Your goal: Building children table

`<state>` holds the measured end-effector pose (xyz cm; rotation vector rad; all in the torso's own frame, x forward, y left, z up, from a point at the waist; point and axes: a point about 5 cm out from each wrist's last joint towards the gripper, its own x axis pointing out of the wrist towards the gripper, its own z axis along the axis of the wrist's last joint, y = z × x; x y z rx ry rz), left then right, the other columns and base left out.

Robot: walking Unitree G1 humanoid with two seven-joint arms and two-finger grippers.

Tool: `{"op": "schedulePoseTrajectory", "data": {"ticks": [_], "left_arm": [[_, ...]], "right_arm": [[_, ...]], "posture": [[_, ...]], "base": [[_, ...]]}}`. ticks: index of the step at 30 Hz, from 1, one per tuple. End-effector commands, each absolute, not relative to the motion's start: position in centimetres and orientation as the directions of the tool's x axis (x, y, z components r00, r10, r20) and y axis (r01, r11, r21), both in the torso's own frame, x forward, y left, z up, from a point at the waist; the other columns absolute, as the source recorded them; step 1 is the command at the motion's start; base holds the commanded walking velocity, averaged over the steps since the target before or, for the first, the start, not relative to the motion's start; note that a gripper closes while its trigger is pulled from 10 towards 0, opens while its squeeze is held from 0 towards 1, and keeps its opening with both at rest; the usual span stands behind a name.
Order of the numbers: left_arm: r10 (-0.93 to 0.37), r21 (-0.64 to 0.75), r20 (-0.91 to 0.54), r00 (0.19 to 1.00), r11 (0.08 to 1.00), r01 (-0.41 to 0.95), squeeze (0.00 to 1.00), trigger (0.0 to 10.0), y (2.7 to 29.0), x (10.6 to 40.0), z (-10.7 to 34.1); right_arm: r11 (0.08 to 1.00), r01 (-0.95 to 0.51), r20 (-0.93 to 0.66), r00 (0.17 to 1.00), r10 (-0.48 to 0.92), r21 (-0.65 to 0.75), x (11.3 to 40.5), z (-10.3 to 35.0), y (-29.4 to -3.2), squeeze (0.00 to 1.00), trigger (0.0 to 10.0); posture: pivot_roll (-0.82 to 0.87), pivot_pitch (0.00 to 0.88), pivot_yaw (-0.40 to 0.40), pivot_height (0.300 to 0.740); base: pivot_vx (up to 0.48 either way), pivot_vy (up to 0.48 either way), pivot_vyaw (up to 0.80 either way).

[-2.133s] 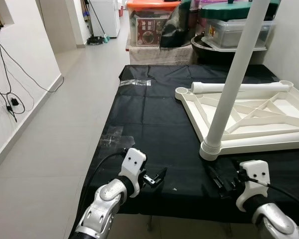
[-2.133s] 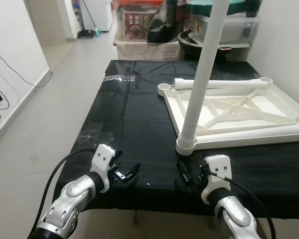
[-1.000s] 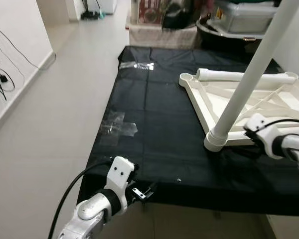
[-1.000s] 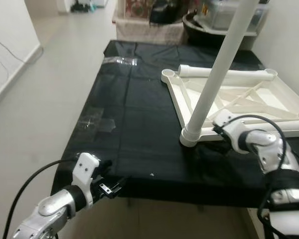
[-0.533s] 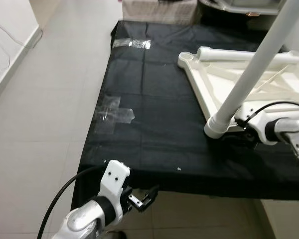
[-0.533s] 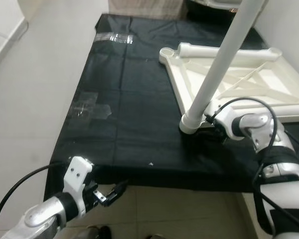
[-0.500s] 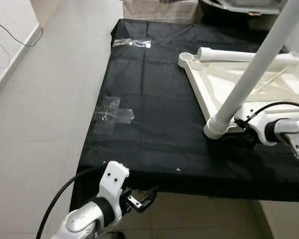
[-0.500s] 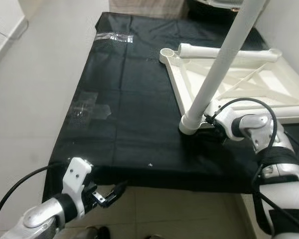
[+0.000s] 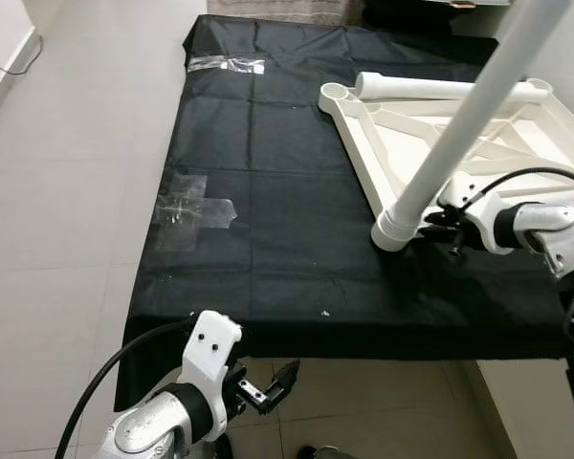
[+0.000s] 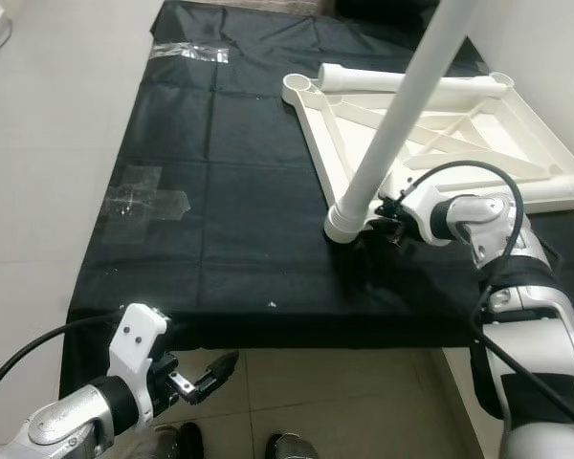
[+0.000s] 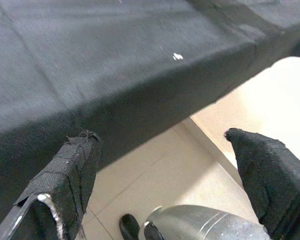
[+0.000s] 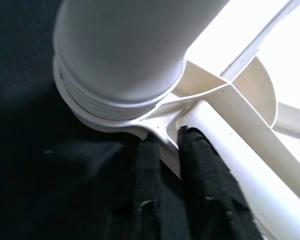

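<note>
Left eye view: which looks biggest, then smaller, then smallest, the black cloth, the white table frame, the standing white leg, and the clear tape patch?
1. black cloth
2. white table frame
3. standing white leg, though it leans toward the camera, so unsure against the frame
4. clear tape patch

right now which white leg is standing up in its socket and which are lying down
The leg rising from the near corner socket by the right gripper is upright. Two other legs lie flat, one across the far side of the tabletop and one along the near side.

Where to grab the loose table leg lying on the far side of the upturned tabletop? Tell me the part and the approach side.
Grip the loose leg mid-shaft, from above. It lies flat across the tabletop's far edge, its round side exposed upward, so fingers could probably straddle it. The frame ribs crowd it from the near side.
</note>
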<state>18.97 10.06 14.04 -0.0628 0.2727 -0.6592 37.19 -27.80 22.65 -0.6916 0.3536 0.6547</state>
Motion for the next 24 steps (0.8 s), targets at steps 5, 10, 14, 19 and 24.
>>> {"op": "schedulePoseTrajectory", "data": {"ticks": [5,10,14,19,24], "left_arm": [[-0.626,-0.159,-0.25,0.739,0.779,0.606,0.0,10.0,9.8,18.9,13.8],[-0.625,-0.157,-0.249,0.739,0.78,0.606,0.0,10.0,9.6,19.1,13.9],[-0.623,-0.15,-0.247,0.742,0.781,0.606,0.0,10.0,9.5,19.3,13.9],[-0.625,-0.146,-0.246,0.741,0.779,0.609,0.0,10.0,9.3,19.5,13.9],[-0.627,-0.14,-0.24,0.741,0.778,0.613,0.0,10.0,9.0,20.0,13.7]], "right_arm": [[0.561,-0.734,-0.536,0.671,0.513,-0.382,37.2,20.2,-26.0,0.0,0.0],[0.531,-0.762,-0.523,0.643,0.559,-0.371,37.4,20.3,-24.9,0.0,0.6],[0.516,-0.768,-0.506,0.639,0.579,-0.378,37.5,20.6,-24.3,0.0,10.0],[0.571,-0.735,-0.485,0.674,0.557,-0.366,37.5,21.2,-25.3,1.0,10.0],[0.629,-0.713,-0.461,0.691,0.557,-0.31,35.7,21.4,-28.7,0.0,10.0]], "posture": [[0.1,0.262,-0.096,0.74],[0.09,0.254,-0.098,0.74],[0.09,0.245,-0.097,0.74],[0.09,0.235,-0.097,0.74],[0.09,0.203,-0.099,0.74]], "base": [[0.0,0.0,0.0],[0.0,0.0,0.0],[0.0,0.0,0.0],[0.0,0.0,0.0],[0.0,0.0,0.0]]}}
